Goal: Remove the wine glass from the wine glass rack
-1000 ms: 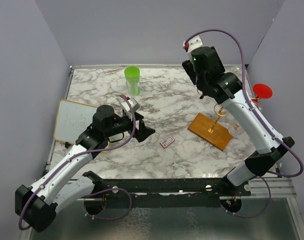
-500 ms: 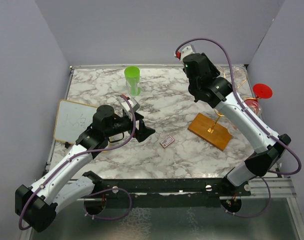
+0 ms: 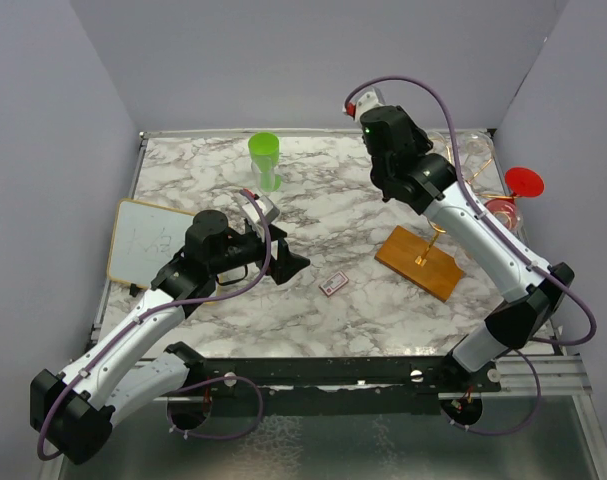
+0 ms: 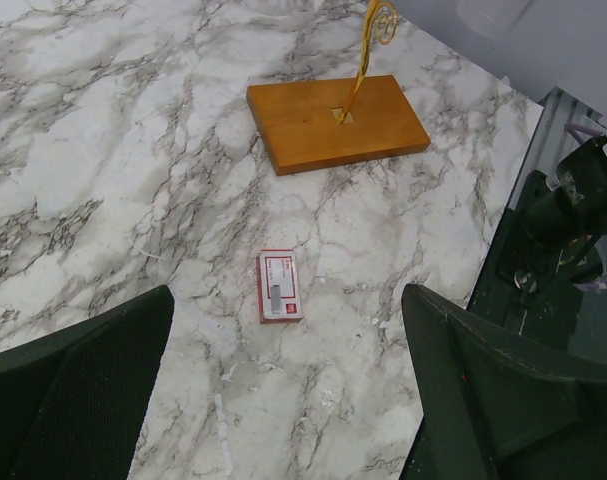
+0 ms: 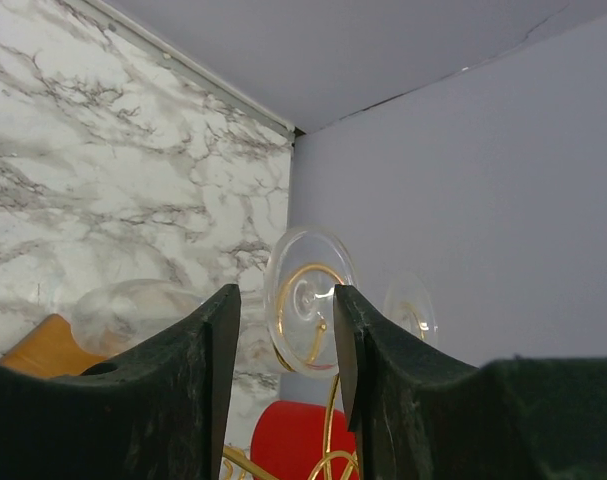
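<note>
Facing the parted right tool [image 5: 286,300] foot-first, the wine glass [image 5: 308,298] runs lengthwise away from it; left tool [image 4: 288,300] gapes too.

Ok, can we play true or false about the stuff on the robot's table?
1. The green cup stands on the marble table. True.
2. The left end effector holds the little red card. False: the left end effector is open, and the little red card lies on the table.
3. The wine glass rack has a brown wooden base. True.
4. The whiteboard lies on the table's right side. False: it lies on the left side.
5. The right end effector is open, with the wine glass foot showing between its fingers. True.
</note>
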`<action>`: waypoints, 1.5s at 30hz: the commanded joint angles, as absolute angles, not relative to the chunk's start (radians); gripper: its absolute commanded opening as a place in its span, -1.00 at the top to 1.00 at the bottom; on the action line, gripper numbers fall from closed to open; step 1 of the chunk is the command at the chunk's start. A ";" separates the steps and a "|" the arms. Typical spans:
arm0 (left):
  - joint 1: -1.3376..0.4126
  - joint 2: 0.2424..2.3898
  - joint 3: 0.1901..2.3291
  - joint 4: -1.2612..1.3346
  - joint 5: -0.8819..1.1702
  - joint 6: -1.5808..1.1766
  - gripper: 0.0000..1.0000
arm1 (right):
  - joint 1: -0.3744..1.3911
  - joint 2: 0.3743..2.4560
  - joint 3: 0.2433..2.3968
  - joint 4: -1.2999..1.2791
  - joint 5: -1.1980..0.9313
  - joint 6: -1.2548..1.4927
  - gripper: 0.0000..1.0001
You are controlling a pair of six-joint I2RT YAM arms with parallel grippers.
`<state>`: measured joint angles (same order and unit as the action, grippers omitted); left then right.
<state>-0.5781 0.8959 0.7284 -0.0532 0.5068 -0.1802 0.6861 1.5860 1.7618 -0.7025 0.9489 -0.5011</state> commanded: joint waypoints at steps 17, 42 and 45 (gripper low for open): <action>-0.581 0.879 0.729 -0.040 0.500 -0.160 -0.99 | 0.665 1.588 1.670 -0.561 0.991 -0.541 0.33; -0.583 0.880 0.729 -0.043 0.503 -0.159 -0.99 | 0.646 1.582 1.663 -0.521 0.998 -0.565 0.74; -0.583 0.882 0.729 -0.043 0.502 -0.158 -0.99 | 0.645 1.577 1.667 -0.515 1.005 -0.572 0.86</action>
